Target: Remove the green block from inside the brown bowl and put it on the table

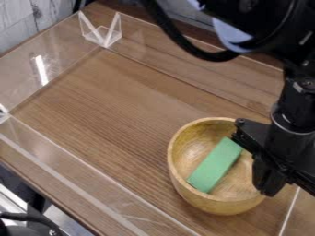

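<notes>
The brown bowl [185, 147] sits at the right front of the table [123, 101]. Inside it lies the green block [215, 167], slanting from lower left to upper right. My black gripper [263, 182] points straight down into the right side of the bowl, just right of the block. Its fingers look pressed together with nothing visible between them. I cannot tell whether they touch the block's upper right end. The bowl's right rim is hidden behind the gripper.
Low clear acrylic walls [50, 64] edge the table on the left and front. A small clear bracket [101, 30] stands at the back left corner. The arm's black body and cables [234, 28] hang over the back right.
</notes>
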Controlling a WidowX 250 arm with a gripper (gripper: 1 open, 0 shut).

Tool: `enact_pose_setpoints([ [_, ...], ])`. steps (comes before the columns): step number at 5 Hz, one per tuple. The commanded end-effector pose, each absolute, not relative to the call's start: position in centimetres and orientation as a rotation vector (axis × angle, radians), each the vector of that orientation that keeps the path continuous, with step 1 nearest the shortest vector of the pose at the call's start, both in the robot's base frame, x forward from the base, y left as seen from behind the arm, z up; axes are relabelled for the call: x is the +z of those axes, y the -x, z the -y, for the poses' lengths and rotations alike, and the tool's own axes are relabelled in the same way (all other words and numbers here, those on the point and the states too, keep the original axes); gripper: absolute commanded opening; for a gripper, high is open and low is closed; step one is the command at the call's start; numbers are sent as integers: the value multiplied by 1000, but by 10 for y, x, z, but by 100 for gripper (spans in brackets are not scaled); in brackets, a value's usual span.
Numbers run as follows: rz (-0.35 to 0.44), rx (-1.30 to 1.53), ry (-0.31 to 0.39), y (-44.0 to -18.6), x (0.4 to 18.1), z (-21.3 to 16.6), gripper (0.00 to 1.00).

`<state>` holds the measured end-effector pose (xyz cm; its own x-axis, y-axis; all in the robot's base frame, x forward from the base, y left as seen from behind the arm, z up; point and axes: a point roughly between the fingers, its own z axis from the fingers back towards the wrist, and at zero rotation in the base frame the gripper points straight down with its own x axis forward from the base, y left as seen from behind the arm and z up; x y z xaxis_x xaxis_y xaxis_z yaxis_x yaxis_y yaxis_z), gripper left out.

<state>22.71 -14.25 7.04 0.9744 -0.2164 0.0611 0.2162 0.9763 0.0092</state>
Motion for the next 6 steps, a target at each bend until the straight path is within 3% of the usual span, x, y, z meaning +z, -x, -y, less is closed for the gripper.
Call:
enact_pose_setpoints([
  [1, 140, -235, 29, -237, 91, 151, 0],
  [6, 141, -283, 24, -237, 101, 149, 0],
])
